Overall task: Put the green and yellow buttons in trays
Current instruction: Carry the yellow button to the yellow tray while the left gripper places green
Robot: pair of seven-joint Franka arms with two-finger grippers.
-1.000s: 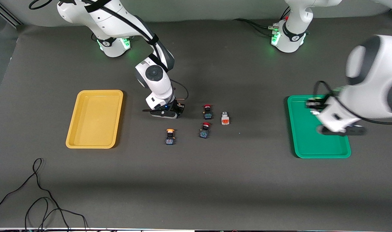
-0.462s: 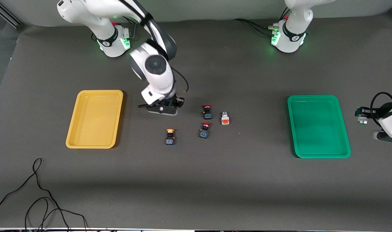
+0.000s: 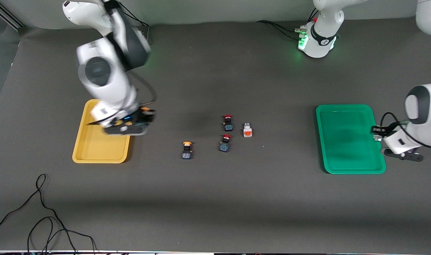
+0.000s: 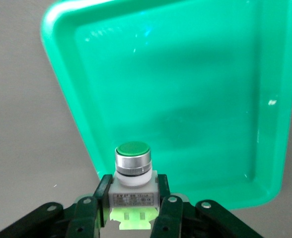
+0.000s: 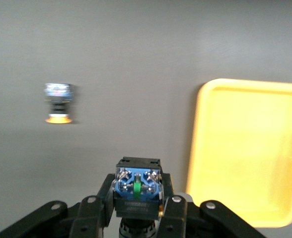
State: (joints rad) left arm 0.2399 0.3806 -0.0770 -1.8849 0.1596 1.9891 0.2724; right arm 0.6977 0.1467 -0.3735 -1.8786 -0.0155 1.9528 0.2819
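My right gripper (image 3: pixel 147 118) is shut on a button with a black-blue body (image 5: pixel 137 191). It holds the button in the air over the yellow tray's (image 3: pixel 95 156) edge toward the table's middle. The button's cap is hidden. The yellow tray also shows in the right wrist view (image 5: pixel 255 148). My left gripper (image 3: pixel 376 131) is shut on a white-bodied, green-capped button (image 4: pixel 133 158). It hangs over the green tray's (image 3: pixel 346 141) edge toward the left arm's end; the tray fills the left wrist view (image 4: pixel 185 99). A yellow-orange-capped button (image 3: pixel 187 150) and a white button with orange marking (image 3: pixel 247 130) lie mid-table.
Two red-capped black-blue switches (image 3: pixel 228 122) (image 3: pixel 225 143) lie between the yellow-orange-capped button and the white one. Black cables (image 3: pixel 41 212) lie on the table near the front camera at the right arm's end. Both trays hold nothing.
My right gripper rose from the table's middle with its button and moved to the yellow tray. My left gripper swung past the green tray, then came back to its edge.
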